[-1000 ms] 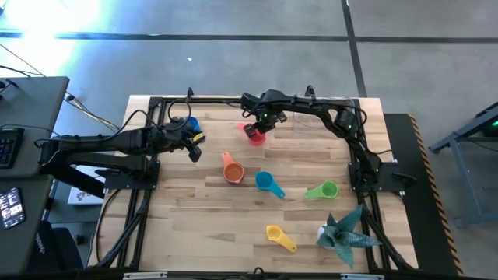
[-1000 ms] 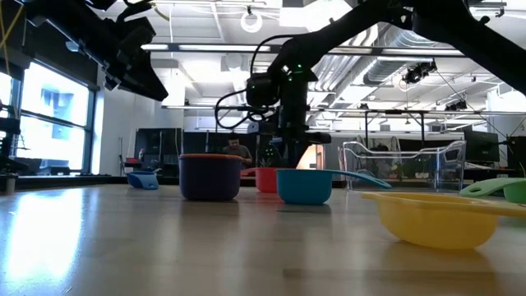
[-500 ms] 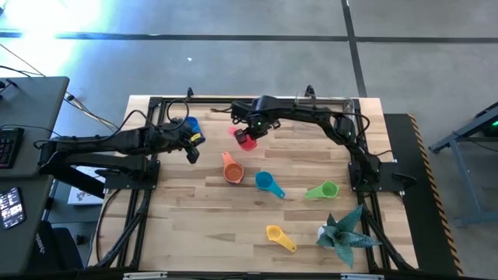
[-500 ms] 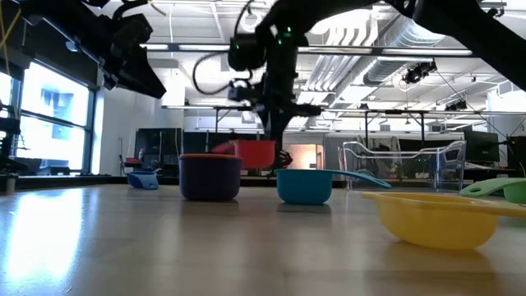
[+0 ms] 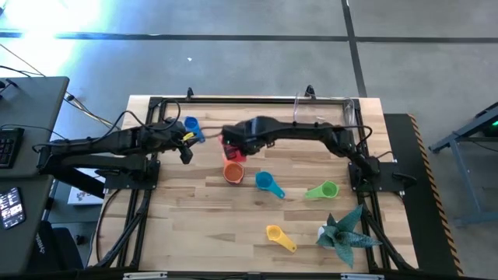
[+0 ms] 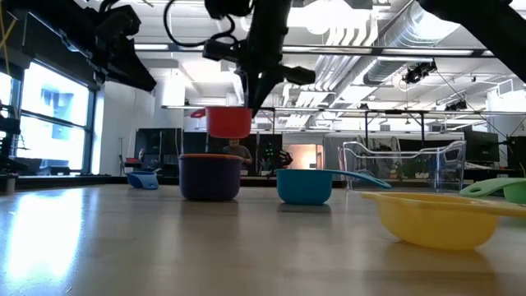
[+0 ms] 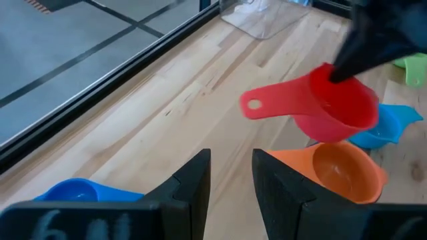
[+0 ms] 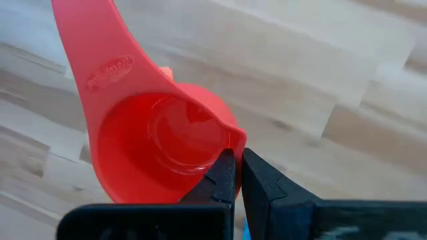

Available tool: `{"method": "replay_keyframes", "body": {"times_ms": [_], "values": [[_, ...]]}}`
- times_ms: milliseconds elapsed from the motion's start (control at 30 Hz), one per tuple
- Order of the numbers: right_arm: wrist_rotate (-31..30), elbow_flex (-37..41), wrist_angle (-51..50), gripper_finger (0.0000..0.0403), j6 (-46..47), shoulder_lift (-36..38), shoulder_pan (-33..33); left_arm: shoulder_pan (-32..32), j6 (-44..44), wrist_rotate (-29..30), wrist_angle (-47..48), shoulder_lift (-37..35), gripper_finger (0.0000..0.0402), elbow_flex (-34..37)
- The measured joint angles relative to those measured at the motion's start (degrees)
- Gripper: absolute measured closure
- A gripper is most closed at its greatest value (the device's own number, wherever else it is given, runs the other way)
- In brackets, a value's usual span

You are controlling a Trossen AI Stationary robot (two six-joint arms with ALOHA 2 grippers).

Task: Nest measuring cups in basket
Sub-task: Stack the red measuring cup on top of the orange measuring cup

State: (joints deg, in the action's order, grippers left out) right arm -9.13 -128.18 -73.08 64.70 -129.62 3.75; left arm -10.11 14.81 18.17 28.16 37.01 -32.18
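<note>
Holding the red cup [image 6: 228, 122] by its rim, right fingers [image 8: 233, 175] pinched shut, above the orange cup [image 5: 233, 171] (left fingers [image 7: 230, 177] apart, idle). I'd centre it, then lower gently.

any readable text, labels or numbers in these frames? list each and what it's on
Red measuring cup, held by the right end effector: raised lettering on its handle, too blurred to read.
Left end effector housing, bottom edge of the left wrist view: pale characters that look like "6" and more, not legible.
Nothing else readable in the high or low views.
</note>
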Motion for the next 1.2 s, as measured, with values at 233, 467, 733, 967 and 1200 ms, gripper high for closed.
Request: {"method": "replay_keyframes", "body": {"times_ms": [233,467,733,967,1200], "values": [[-2.46,0.00,0.03,0.0402,10.90,0.00,-4.23,0.00,-0.02,-0.06,1.85,-1.40,0.0300,0.00],[-3.99,2.77,2.11,0.0402,20.25,0.00,-7.83,0.00,-0.03,-0.15,2.01,-1.37,0.0300,0.00],[-3.91,5.38,4.91,0.0402,23.81,-0.07,-8.72,0.00,-1.83,-0.22,2.04,-1.37,0.0300,0.00],[-4.19,5.35,7.13,0.0402,23.80,-0.04,-8.17,0.00,-1.97,-0.24,2.04,-1.37,0.0300,0.00],[-2.09,5.35,8.55,0.0402,23.76,-1.54,-8.15,0.02,-1.97,-0.24,2.01,-1.35,0.0300,0.00]]}}
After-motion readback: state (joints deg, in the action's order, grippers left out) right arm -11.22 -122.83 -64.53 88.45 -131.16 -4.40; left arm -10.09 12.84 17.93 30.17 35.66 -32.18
